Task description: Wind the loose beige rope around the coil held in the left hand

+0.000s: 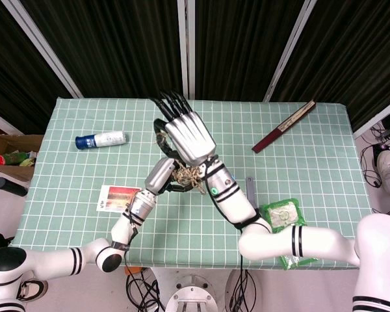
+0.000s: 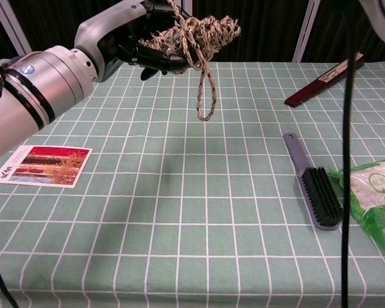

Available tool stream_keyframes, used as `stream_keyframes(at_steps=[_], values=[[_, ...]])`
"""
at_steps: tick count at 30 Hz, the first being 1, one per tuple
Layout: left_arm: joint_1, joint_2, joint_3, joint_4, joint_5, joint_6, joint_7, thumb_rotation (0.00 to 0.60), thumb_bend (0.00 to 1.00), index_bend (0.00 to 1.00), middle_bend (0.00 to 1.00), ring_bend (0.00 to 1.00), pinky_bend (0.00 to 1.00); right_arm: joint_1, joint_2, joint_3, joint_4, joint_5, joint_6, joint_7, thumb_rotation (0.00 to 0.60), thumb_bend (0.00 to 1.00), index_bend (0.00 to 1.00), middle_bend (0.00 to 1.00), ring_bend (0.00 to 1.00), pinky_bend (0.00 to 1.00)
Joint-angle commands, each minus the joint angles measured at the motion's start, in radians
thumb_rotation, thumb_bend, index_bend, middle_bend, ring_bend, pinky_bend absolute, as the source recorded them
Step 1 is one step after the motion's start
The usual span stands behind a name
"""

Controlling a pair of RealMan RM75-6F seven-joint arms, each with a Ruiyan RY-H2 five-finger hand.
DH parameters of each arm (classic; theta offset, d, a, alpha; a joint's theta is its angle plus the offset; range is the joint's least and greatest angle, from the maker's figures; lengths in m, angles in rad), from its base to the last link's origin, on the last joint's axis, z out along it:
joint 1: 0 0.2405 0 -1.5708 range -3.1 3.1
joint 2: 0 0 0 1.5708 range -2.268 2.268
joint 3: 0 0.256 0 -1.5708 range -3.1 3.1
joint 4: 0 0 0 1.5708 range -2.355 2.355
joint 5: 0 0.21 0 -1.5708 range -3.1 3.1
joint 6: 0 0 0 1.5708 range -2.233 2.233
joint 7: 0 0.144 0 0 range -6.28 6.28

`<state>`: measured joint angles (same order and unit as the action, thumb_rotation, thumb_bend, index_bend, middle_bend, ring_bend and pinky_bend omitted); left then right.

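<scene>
Rope (image 2: 205, 96) is dangling in a loop from the coil (image 2: 192, 35) the left hand (image 2: 144, 42) is gripping above the counter (image 2: 179, 192); right hand (image 1: 185, 133) fingers are spreading wide beside it.

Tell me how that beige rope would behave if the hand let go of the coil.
Probably floppy: the beige rope sags in a slack loop under the coil in the left hand. Likely light. The loose windings might spill apart.

The coil (image 2: 191, 33) of beige speckled rope is sitting bunched and lying sideways, raised well above the green checked worktop (image 2: 179, 212). A loose rope loop (image 2: 206, 96) is hanging down from it, not touching the cloth.
</scene>
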<state>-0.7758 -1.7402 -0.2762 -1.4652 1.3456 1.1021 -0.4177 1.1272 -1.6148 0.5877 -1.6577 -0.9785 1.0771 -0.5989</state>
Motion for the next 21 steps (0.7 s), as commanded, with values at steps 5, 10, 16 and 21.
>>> stream_keyframes(at_steps=[5, 10, 16, 21], values=[[0.004, 0.071, 0.035, -0.041, 0.078, -0.043, -0.202, 0.600, 0.46, 0.77, 0.77, 0.71, 0.83, 0.053, -0.041, 0.028, 0.111, 0.100, 0.038, -0.018, 0.600, 0.52, 1.00, 0.13, 0.00, 0.00], [0.010, 0.110, 0.065, -0.016, 0.192, -0.001, -0.449, 0.600, 0.46, 0.77, 0.77, 0.71, 0.83, 0.006, -0.004, 0.009, 0.123, 0.148, 0.030, 0.047, 0.600, 0.52, 1.00, 0.13, 0.00, 0.00], [0.001, 0.139, 0.098, 0.013, 0.304, 0.087, -0.802, 0.600, 0.46, 0.78, 0.78, 0.71, 0.83, -0.052, 0.024, -0.040, 0.124, 0.131, 0.027, 0.133, 0.600, 0.52, 1.00, 0.13, 0.00, 0.00], [-0.005, 0.153, 0.097, 0.044, 0.316, 0.136, -0.928, 0.600, 0.46, 0.78, 0.78, 0.71, 0.84, -0.096, 0.045, -0.071, 0.121, 0.088, 0.044, 0.206, 0.600, 0.52, 1.00, 0.13, 0.00, 0.00]])
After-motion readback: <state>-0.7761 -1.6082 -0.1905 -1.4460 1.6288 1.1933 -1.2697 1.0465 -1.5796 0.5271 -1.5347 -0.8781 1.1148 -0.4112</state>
